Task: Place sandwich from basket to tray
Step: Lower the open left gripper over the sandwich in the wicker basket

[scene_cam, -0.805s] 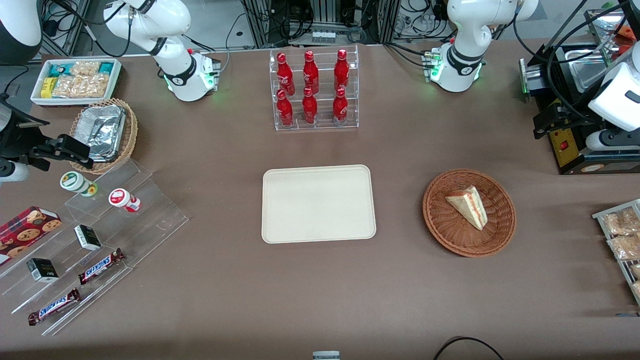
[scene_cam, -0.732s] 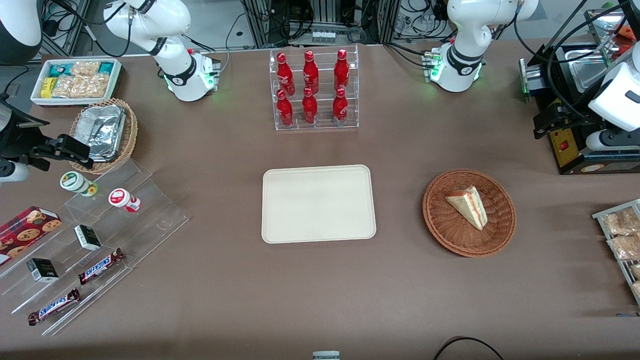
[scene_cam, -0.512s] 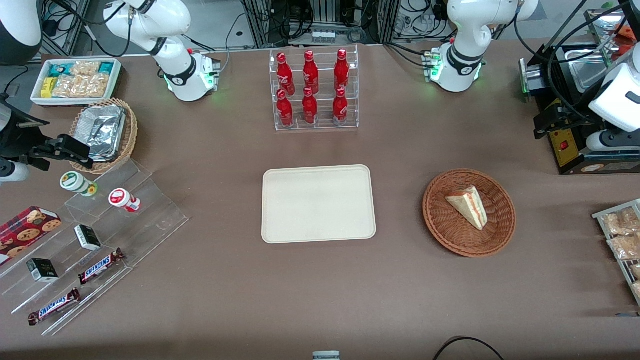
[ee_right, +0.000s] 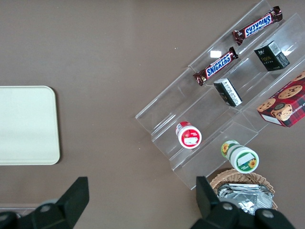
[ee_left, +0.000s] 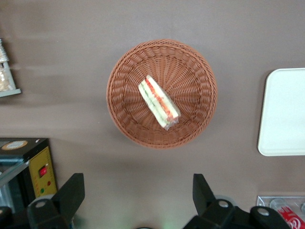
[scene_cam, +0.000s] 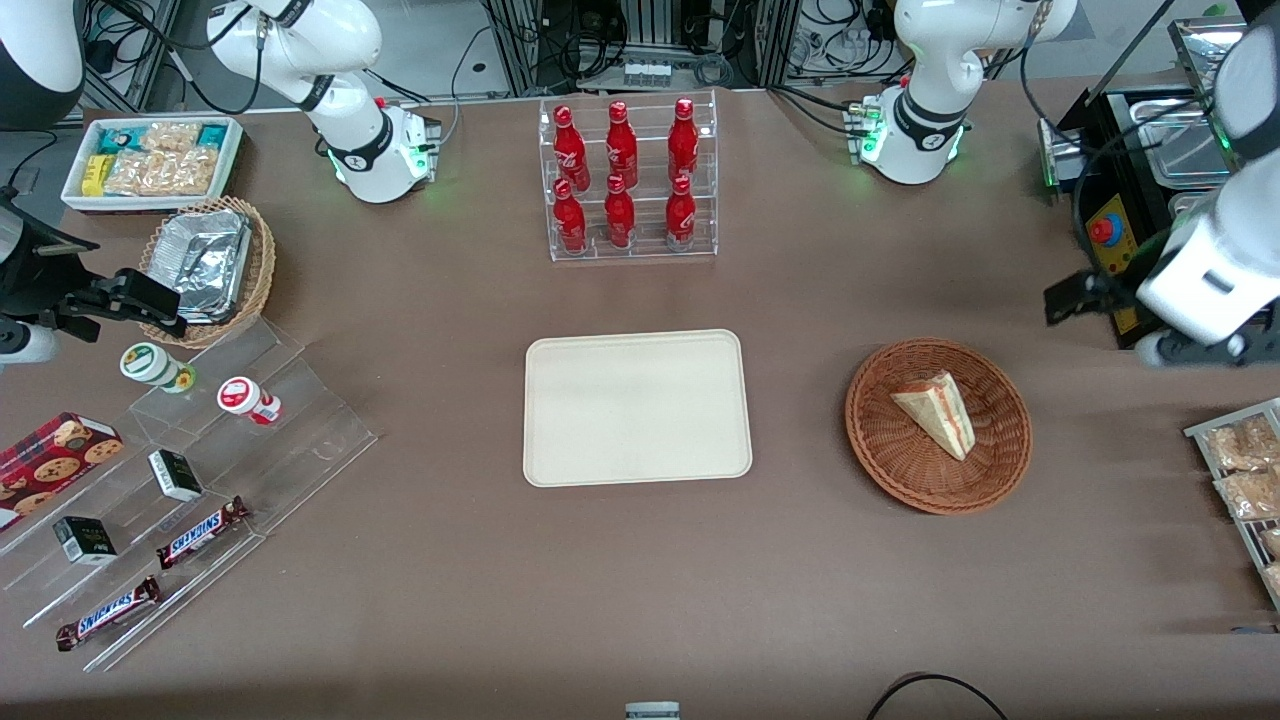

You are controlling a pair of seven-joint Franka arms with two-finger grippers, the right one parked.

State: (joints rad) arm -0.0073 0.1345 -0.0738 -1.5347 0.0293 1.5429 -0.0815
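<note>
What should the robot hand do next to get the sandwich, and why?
Probably move over the basket and come down toward the sandwich. The gripper is open and high above the table, off to the basket's side, touching nothing. The sandwich lies alone in the basket, and the tray waits bare beside it, so reaching the sandwich comes first.
</note>
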